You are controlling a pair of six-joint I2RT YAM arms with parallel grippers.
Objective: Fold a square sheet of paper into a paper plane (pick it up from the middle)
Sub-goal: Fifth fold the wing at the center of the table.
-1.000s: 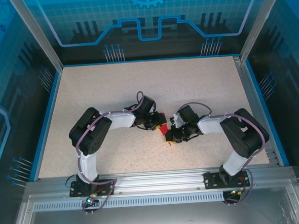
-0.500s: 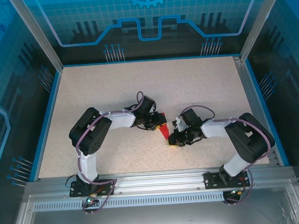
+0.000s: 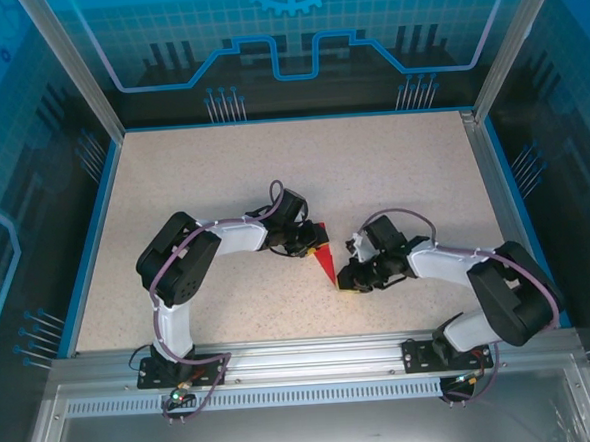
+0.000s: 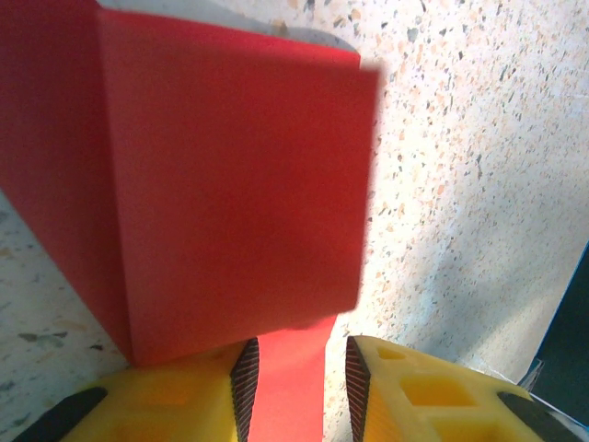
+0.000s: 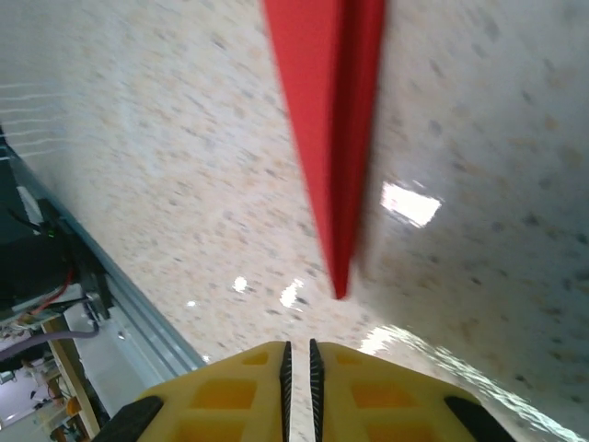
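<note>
Matt red paper (image 3: 324, 264) (glossy table (image 3: 222, 175))

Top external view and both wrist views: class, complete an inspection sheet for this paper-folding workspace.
Surface: speckled beige tabletop.
Job's things: red paper folded to a narrow point, on the tabletop between the grippers.
Clutter: nothing seen.
Grippers: left gripper jaws apart, a paper strip between them; right gripper slightly open, empty, just behind the paper's tip.
Cables: purple cables, looped, off the paper.
Surroundings: blue printed panels, aluminium frame.
</note>
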